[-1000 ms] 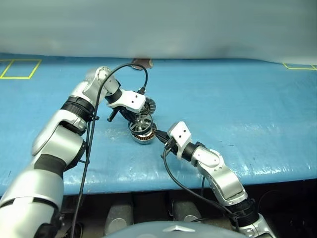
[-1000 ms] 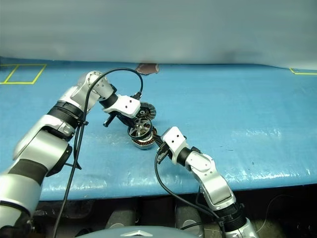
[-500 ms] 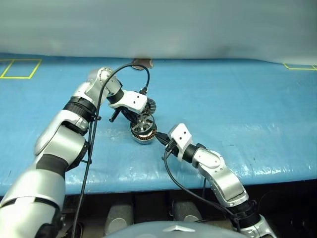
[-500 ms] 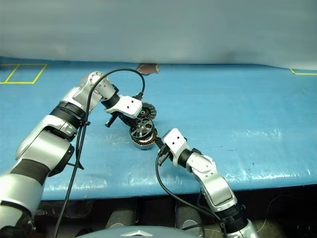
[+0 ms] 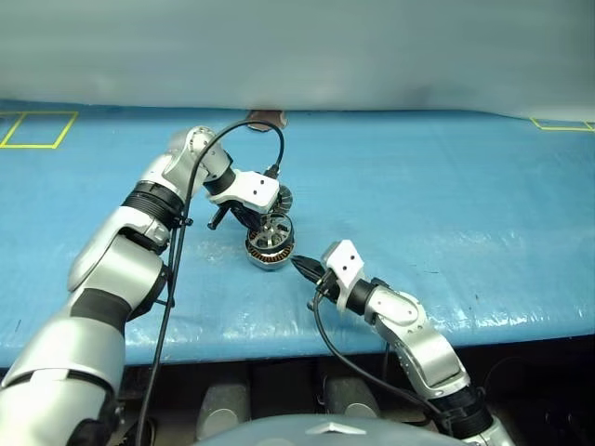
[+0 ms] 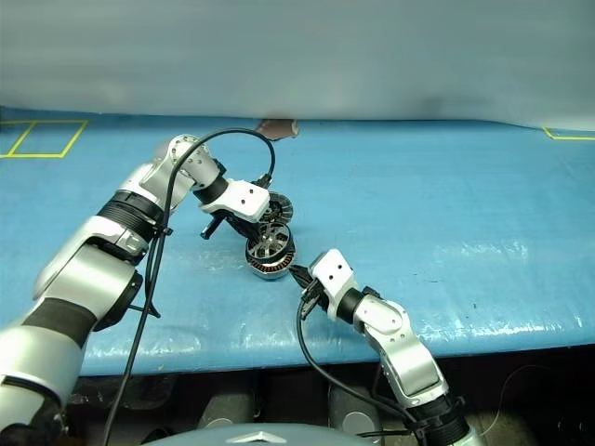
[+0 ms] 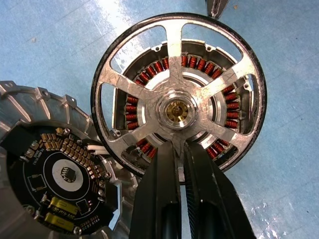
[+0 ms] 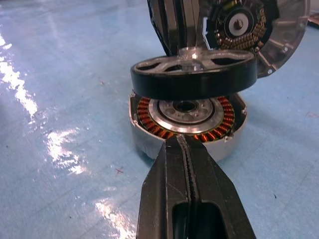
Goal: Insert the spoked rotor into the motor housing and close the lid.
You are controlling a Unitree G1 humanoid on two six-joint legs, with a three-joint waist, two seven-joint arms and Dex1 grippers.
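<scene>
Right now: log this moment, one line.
left gripper: shut on spoked rotor, above motor housing | right gripper: shut, beside housing | lid: off

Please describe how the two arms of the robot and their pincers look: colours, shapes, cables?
Both arms have rounded silver-grey shells with black joint sections and ribbed black rings. A white, boxy block sits at each wrist, and a black cable loops along each arm. The left pincer and right pincer each have two slim black fingers tapering toward the tips.

Left gripper (image 5: 263, 223) holds the spoked rotor (image 5: 273, 231) above the motor housing (image 5: 268, 255) — right gripper (image 5: 303, 267) just beside; fingers together.
</scene>
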